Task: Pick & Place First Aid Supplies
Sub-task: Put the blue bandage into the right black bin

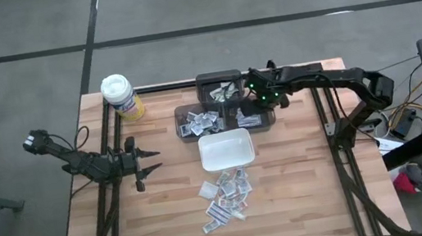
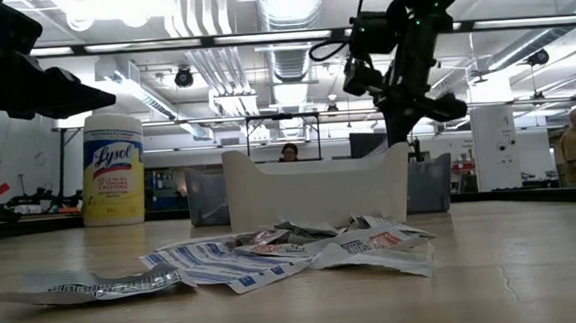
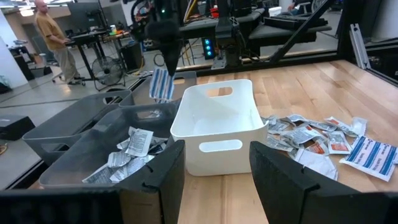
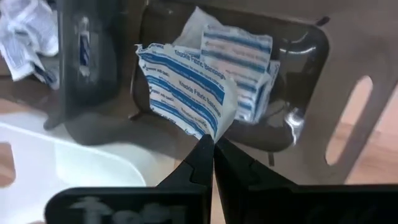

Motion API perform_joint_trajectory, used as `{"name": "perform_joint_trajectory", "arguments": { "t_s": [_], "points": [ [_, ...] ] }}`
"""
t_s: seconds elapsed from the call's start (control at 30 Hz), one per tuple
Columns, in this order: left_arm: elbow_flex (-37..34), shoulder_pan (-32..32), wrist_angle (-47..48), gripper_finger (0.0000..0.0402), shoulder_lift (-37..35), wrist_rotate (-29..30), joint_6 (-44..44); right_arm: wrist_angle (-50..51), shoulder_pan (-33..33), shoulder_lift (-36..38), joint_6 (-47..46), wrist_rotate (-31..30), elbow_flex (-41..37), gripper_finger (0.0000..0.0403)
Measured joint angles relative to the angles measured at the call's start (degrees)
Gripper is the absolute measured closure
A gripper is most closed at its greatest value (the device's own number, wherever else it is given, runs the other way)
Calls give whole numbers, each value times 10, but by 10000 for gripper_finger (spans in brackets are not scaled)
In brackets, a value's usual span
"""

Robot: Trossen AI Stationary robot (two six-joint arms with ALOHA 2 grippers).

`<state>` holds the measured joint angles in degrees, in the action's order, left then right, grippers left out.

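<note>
Pinching 1 packet (image 4: 186, 93) above grey bins (image 1: 219, 119), right gripper (image 4: 213, 144) jaws closed; left gripper (image 1: 148, 161) jaws apart.

The right arm reaches in from the right edge of the surface (image 1: 306, 204), stretched long toward the far middle, its wrist lit by green lights. Its right tool (image 4: 213, 144) points downward with both fingers pressed together, pinching a white-and-blue packet (image 4: 189, 90). The left arm lies low along the left side of the surface, its left tool (image 1: 148, 161) spread apart, holding nothing, pointing toward the middle.
</note>
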<state>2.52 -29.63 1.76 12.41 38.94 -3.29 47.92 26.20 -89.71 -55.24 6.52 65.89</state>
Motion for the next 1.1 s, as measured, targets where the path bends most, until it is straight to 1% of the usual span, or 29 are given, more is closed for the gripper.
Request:
{"name": "perform_joint_trajectory", "arguments": {
  "t_s": [0.23,0.5,0.8,1.1],
  "points": [
    [0,0,0,225,0,0,0,-62,20,0,-3,0,-42,394],
    [0,0,0,225,0,0,0,-72,26,0,-3,-5,-52,394],
    [0,0,0,225,0,1,0,-126,26,0,-1,-7,-86,394],
    [0,0,1,225,0,2,0,-129,26,0,-1,-7,-91,394]
  ]
}}
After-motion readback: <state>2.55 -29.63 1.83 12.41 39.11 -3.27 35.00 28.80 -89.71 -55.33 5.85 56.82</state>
